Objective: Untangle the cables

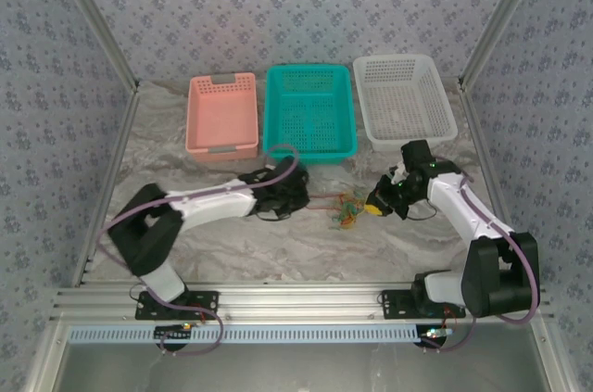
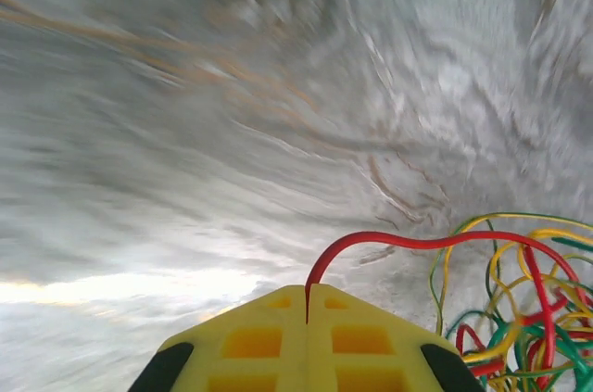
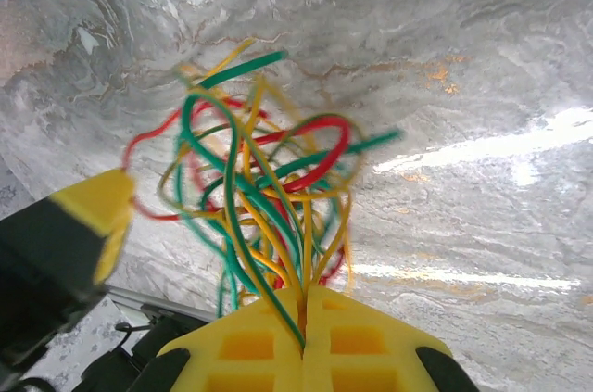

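Note:
The cables form a loose tangle of red, yellow and green wires on the marbled table between my two grippers. My left gripper is shut partway along one red cable, which arcs right into the tangle. In the top view the left gripper lies just left of the bundle, joined to it by that thin red strand. My right gripper is shut on several green and yellow wires of the tangle, and it sits at the bundle's right side.
Three perforated baskets stand in a row at the back: pink, teal and white. The aluminium frame rail runs along the near edge. The left gripper's yellow finger shows close to the bundle.

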You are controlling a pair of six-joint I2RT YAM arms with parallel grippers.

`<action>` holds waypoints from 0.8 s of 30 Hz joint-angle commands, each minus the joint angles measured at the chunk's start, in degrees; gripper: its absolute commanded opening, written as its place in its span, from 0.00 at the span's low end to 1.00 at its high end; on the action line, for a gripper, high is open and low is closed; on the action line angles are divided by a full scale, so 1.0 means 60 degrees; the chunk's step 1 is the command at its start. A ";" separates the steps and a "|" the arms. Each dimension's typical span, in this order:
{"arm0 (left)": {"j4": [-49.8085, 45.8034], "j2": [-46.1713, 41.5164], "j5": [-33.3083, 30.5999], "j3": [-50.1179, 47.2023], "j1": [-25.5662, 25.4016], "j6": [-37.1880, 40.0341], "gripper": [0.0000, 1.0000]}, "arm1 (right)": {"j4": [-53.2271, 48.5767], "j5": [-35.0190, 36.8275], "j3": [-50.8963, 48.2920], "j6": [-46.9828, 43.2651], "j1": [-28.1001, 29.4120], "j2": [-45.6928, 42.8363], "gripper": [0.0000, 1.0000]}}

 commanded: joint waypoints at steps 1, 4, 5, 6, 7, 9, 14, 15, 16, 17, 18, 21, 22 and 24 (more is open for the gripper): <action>-0.1556 -0.1447 -0.0780 -0.0671 0.0589 0.0396 0.00 | -0.0811 0.0406 0.0577 -0.0845 -0.0089 0.0276 0.00; -0.2804 -0.2816 -0.1061 -0.1160 0.1203 0.0550 0.00 | -0.1105 0.0890 0.0868 -0.1198 -0.0094 0.0506 0.00; -0.3184 -0.3334 -0.1117 -0.1350 0.1477 0.0591 0.00 | -0.1134 0.1009 0.0937 -0.1276 -0.0112 0.0561 0.00; -0.3482 -0.3769 -0.1164 -0.1525 0.1712 0.0648 0.00 | -0.1151 0.1109 0.0998 -0.1347 -0.0123 0.0614 0.00; -0.3769 -0.4318 -0.1164 -0.1734 0.2029 0.0702 0.00 | -0.1152 0.1241 0.1044 -0.1394 -0.0132 0.0639 0.00; -0.4128 -0.5225 -0.1103 -0.2062 0.2652 0.0812 0.00 | -0.1096 0.1429 0.1131 -0.1429 -0.0196 0.0721 0.00; -0.4840 -0.6605 -0.0301 -0.2470 0.4012 0.1379 0.00 | -0.1141 0.2083 0.1467 -0.1614 -0.0232 0.1113 0.00; -0.4947 -0.6687 -0.0211 -0.2424 0.4168 0.1479 0.00 | -0.1154 0.2211 0.1518 -0.1650 -0.0271 0.1170 0.00; -0.5001 -0.6744 -0.0080 -0.2385 0.4334 0.1561 0.00 | -0.1166 0.2352 0.1595 -0.1696 -0.0320 0.1233 0.00; -0.4941 -0.6795 0.0095 -0.2352 0.4450 0.1622 0.00 | -0.1193 0.2416 0.1652 -0.1736 -0.0371 0.1288 0.00; -0.4789 -0.6803 0.0289 -0.2351 0.4520 0.1681 0.00 | -0.1164 0.2421 0.1684 -0.1748 -0.0401 0.1324 0.00; -0.4352 -0.6665 0.0911 -0.2280 0.4521 0.1763 0.00 | -0.1109 0.2466 0.1805 -0.1755 -0.0409 0.1466 0.00; -0.4254 -0.6616 0.1081 -0.2267 0.4532 0.1793 0.00 | -0.1108 0.2483 0.1831 -0.1777 -0.0409 0.1502 0.00; -0.4247 -0.6570 0.1299 -0.2199 0.4528 0.1794 0.00 | -0.1157 0.2582 0.1859 -0.1799 -0.0379 0.1531 0.00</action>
